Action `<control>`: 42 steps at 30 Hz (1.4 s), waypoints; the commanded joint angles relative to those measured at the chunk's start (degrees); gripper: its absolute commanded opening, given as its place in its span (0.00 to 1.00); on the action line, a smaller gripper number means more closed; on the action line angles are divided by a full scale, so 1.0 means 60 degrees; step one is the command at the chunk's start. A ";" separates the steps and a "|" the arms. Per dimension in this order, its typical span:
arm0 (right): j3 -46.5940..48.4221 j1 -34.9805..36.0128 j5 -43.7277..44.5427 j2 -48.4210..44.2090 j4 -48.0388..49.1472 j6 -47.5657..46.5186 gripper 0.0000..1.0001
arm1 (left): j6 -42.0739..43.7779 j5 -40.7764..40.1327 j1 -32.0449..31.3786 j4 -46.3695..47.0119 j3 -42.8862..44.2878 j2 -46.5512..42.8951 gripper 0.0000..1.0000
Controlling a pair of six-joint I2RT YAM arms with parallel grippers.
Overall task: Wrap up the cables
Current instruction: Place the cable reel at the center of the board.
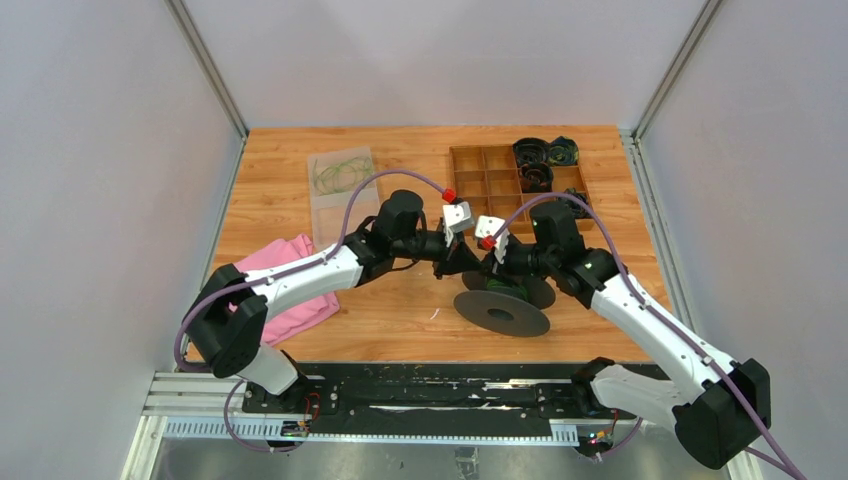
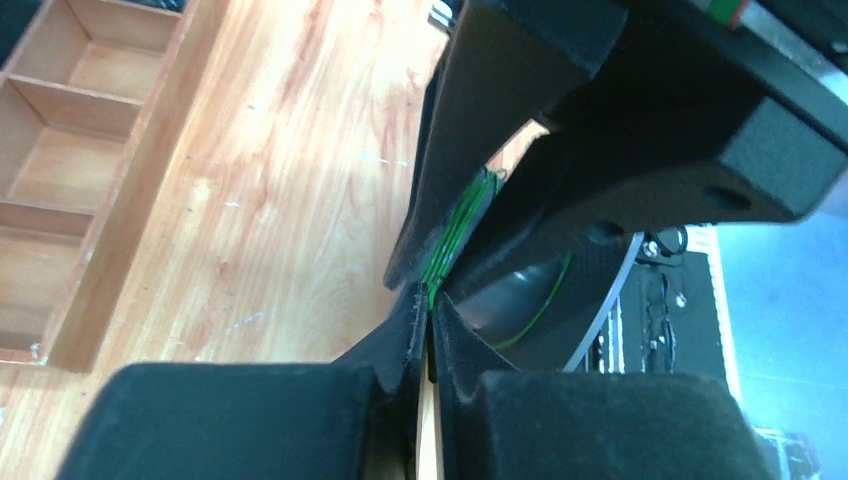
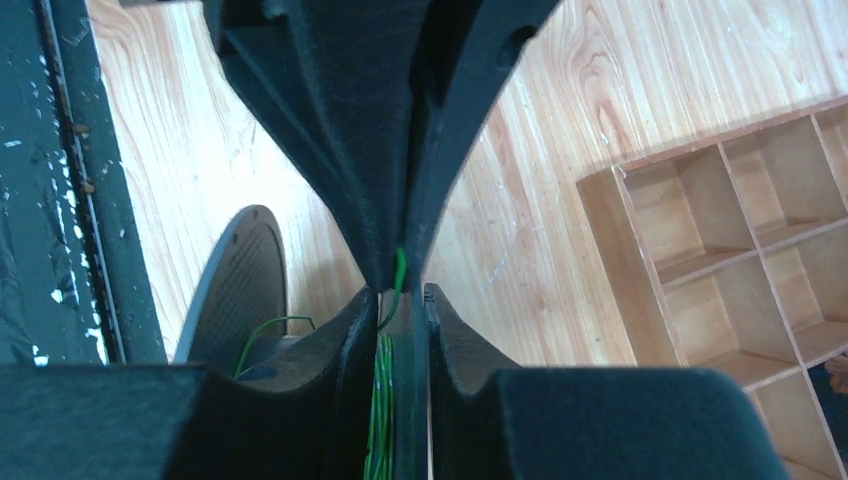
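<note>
A black spool [image 1: 503, 312] lies at the table's middle front, under both grippers. My left gripper [image 1: 466, 262] and my right gripper [image 1: 497, 268] meet tip to tip just above it. In the left wrist view my left gripper [image 2: 430, 300] is shut on the thin green cable [image 2: 455, 225], which runs on between the right gripper's fingers [image 2: 500, 120]. In the right wrist view my right gripper [image 3: 403, 292] is closing above a thin black spool flange with several strands of green cable [image 3: 382, 400] beside it. A cable loop lies against the other flange [image 3: 235, 290].
A wooden compartment tray [image 1: 470, 185] stands at the back right with black spools [image 1: 535, 160] in its far cells. A clear bag with a green wire coil [image 1: 340, 175] lies at the back left. A pink cloth [image 1: 295, 290] lies at the left under the left arm.
</note>
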 commanded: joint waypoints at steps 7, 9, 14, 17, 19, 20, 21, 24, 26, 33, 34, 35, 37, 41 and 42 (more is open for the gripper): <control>0.0434 0.0087 0.0427 0.0067 -0.1078 -0.0633 0.01 | 0.0221 0.0773 0.0190 -0.0030 -0.0340 -0.0537 0.23; 0.0474 0.0088 0.0458 0.0088 -0.1118 -0.0663 0.01 | 0.0236 0.0823 0.0350 -0.0020 -0.0355 -0.0647 0.27; 0.0610 0.0091 0.0390 0.0154 -0.1174 -0.0681 0.01 | 0.0361 0.0912 0.0753 -0.0011 -0.0442 -0.0951 0.39; 0.0711 0.0077 0.0293 0.0191 -0.1204 -0.0710 0.01 | 0.0553 0.0990 0.1036 -0.0011 -0.0536 -0.1107 0.48; 0.0780 0.0069 0.0222 0.0237 -0.1199 -0.0684 0.00 | 0.0735 0.1226 0.1289 -0.0018 -0.0608 -0.1206 0.53; 0.0821 0.0074 0.0154 0.0256 -0.1192 -0.0638 0.01 | 0.0824 0.1421 0.1426 -0.0047 -0.0652 -0.1258 0.55; 0.0866 0.0077 0.0082 0.0301 -0.1175 -0.0547 0.01 | 0.0963 0.1683 0.1575 -0.0078 -0.0693 -0.1314 0.56; 0.1004 0.0075 -0.0098 0.0469 -0.0923 0.0007 0.01 | 0.1262 0.2255 0.1990 -0.0257 -0.0852 -0.1565 0.60; 0.0997 0.0074 -0.0343 0.0564 -0.0496 0.0405 0.01 | 0.1403 0.2439 0.2265 -0.0268 -0.1039 -0.1799 0.62; 0.1555 0.0073 -0.1253 0.1464 0.0631 0.2305 0.01 | 0.3356 0.2915 0.2894 -0.2214 -0.1033 -0.2245 0.66; 0.1558 0.0076 -0.1361 0.1565 0.0908 0.2702 0.01 | 0.3798 0.2934 0.2904 -0.2680 -0.0963 -0.2291 0.67; 0.1524 0.0075 -0.1395 0.1684 0.1235 0.3222 0.01 | 0.4086 0.2924 0.2898 -0.3093 -0.0909 -0.2311 0.67; 0.1428 0.0077 -0.1424 0.1893 0.1891 0.4166 0.01 | 0.4625 0.2884 0.2904 -0.3991 -0.0733 -0.2355 0.68; 0.1272 -0.0033 -0.1777 0.2500 0.3021 0.5935 0.01 | 0.5030 0.2700 0.2906 -0.5132 -0.0497 -0.2354 0.68; 0.1223 -0.0060 -0.1916 0.2634 0.3259 0.6259 0.01 | 0.5044 0.2680 0.2906 -0.5350 -0.0424 -0.2327 0.67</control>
